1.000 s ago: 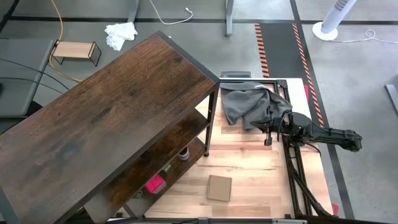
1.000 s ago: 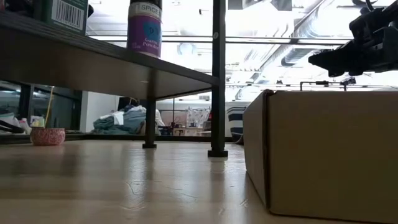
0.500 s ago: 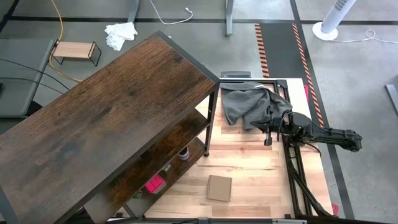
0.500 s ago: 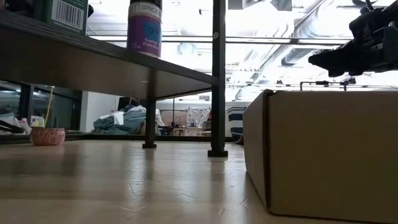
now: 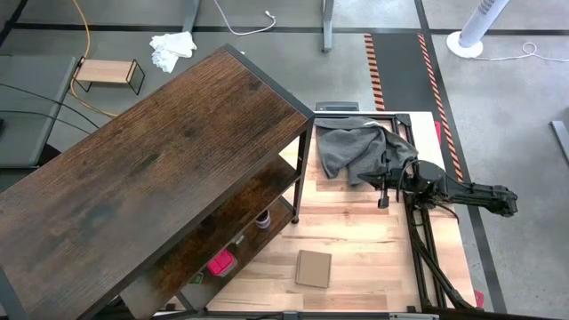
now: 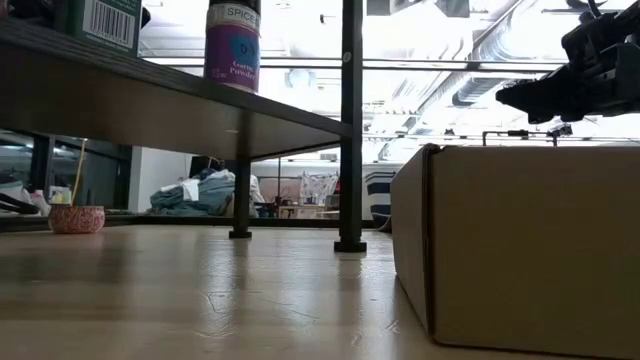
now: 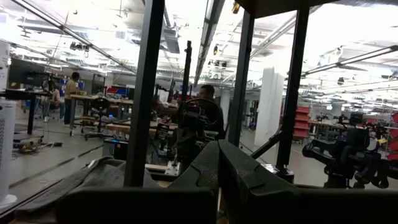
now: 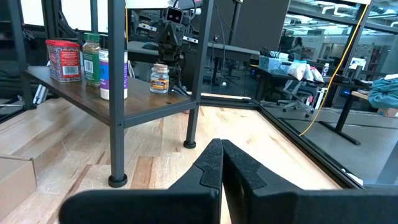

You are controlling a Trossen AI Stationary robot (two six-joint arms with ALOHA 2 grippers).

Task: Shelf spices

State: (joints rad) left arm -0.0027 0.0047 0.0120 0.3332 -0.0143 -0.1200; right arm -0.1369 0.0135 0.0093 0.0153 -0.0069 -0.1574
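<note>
A brown cardboard box (image 5: 314, 268) lies on the near part of the table (image 5: 356, 231). The big dark shelf (image 5: 151, 178) stands on the left of the table. Its lowest board holds the spices: a red boxy one (image 8: 63, 60), a green-lidded one (image 8: 91, 59), a purple-labelled one (image 8: 114, 73) and a small pale jar (image 8: 160, 78). Well apart, on the right, the right tool (image 5: 384, 197) hangs over the table with its fingers pressed together, holding nothing. A grey cloth (image 5: 351, 149) lies at the far side. The left tool (image 7: 217, 165) has its fingers together too, holding nothing.
</note>
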